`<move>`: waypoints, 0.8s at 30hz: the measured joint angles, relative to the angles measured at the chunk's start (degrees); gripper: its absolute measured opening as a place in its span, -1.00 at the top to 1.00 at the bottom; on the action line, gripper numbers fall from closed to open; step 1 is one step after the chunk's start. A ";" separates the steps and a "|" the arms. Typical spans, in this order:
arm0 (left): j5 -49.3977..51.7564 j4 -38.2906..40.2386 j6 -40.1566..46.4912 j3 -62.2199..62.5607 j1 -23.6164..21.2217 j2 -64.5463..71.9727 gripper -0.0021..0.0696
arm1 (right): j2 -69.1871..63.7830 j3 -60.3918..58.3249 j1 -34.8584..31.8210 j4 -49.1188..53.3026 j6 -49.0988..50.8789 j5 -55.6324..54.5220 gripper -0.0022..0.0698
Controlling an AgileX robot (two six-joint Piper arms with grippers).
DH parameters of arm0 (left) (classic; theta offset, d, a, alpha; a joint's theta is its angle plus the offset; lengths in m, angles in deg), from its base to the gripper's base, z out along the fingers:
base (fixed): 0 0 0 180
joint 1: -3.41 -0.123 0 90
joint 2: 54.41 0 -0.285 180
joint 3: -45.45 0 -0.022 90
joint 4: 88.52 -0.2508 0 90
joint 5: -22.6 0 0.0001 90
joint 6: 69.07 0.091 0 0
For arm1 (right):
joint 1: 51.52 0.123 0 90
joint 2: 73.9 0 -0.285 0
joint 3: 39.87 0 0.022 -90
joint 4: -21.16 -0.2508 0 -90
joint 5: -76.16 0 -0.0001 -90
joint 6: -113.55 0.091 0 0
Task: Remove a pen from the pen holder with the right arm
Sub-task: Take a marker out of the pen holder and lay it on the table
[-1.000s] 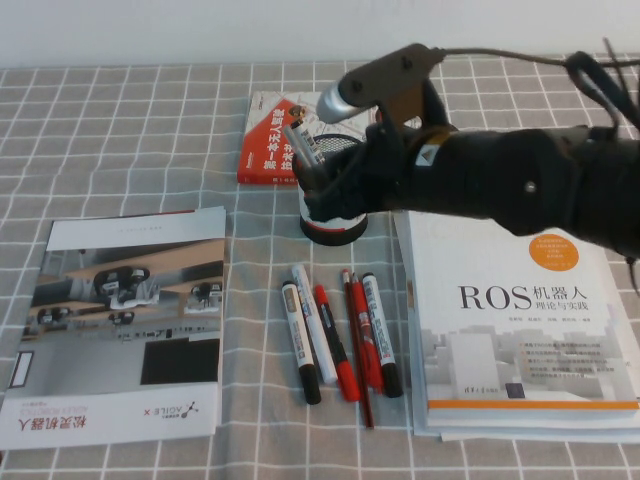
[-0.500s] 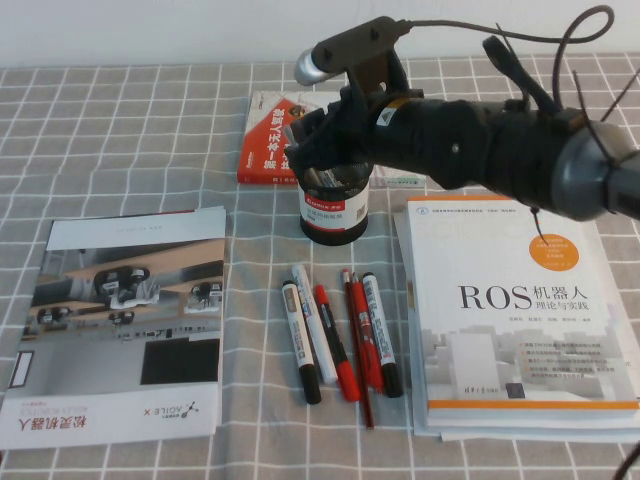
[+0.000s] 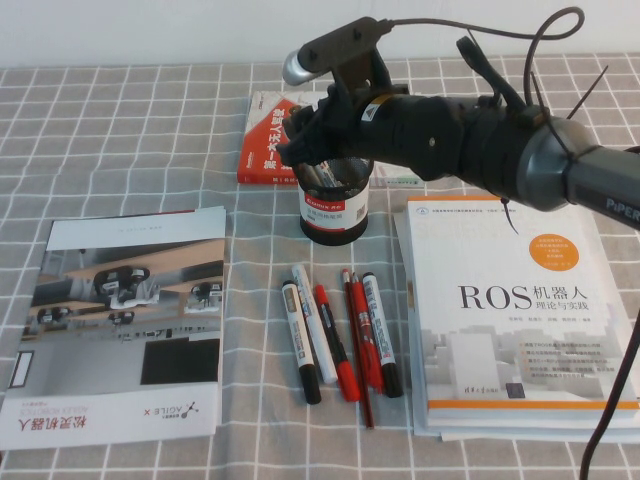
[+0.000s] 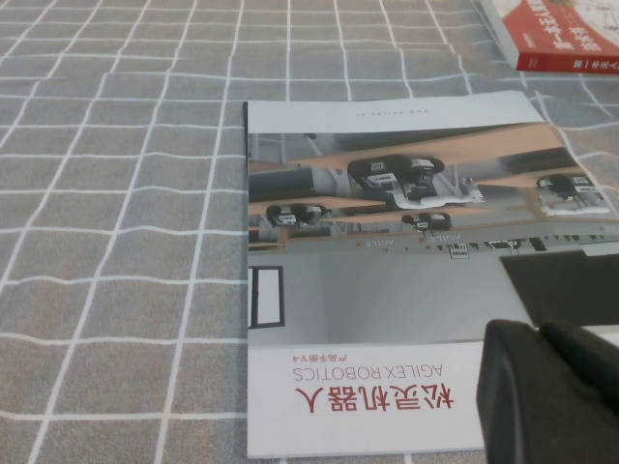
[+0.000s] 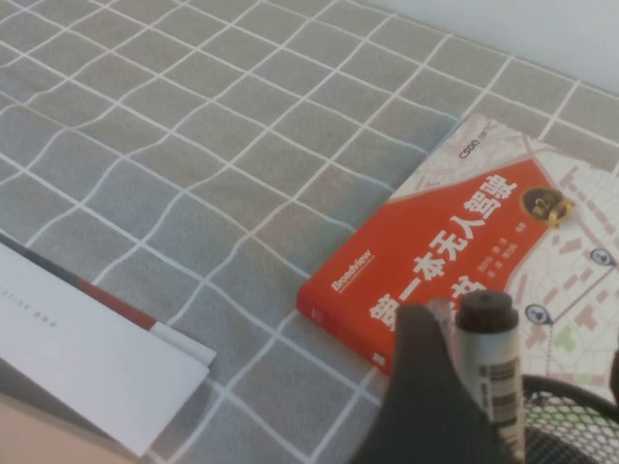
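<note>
Pre-grasp step, judging by the layout. The right gripper (image 3: 320, 150) hangs right over the mouth of the black mesh pen holder (image 3: 334, 215), upper centre of the high view, with the right arm coming in from the right edge of the frame. In the right wrist view the fingers (image 5: 426, 387) stand apart. One is in the lower middle of the frame and the other barely shows at the right edge. A dark-capped marker (image 5: 488, 358) stands upright in the holder between them, just beside the nearer finger. It is not clamped, so nothing is held.

The left gripper (image 4: 551, 396) is in the lower right of the left wrist view, parked over the AgileX brochure (image 4: 387, 290). I cannot tell whether it is open or closed.

Six loose pens and markers (image 3: 340, 335) lie in a row on the checked tablecloth (image 3: 120, 130) just below the holder in the high view. A red book (image 3: 262, 150) sits behind the holder, and a ROS textbook (image 3: 520, 300) is at right.

The next move probably calls for:
- Centre the marker between the jaws and close on its cap end.
- Lift straight up until the tip clears the mesh rim.
- Keep the pull vertical, since a tilted pull could tip or drag the holder.
</note>
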 joint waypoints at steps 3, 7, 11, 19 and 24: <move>0.00 0.00 0.00 0.00 0.00 0.00 0.95 | -0.09 0.00 0.00 0.13 -2.22 -0.80 -0.02; 0.00 0.00 0.00 0.00 0.00 0.00 0.95 | -0.43 0.00 -0.09 0.23 -4.45 -2.25 -0.02; 0.00 0.00 0.00 0.00 0.00 0.00 0.95 | -0.66 0.00 -0.09 0.23 -4.96 -2.85 -0.02; 0.00 0.00 0.00 0.00 0.00 0.00 0.95 | -2.05 0.36 -0.09 0.23 -5.21 -3.96 -0.02; 0.00 0.00 0.00 0.00 0.00 0.00 0.95 | -2.38 0.48 -0.09 0.23 -5.30 -4.20 -0.02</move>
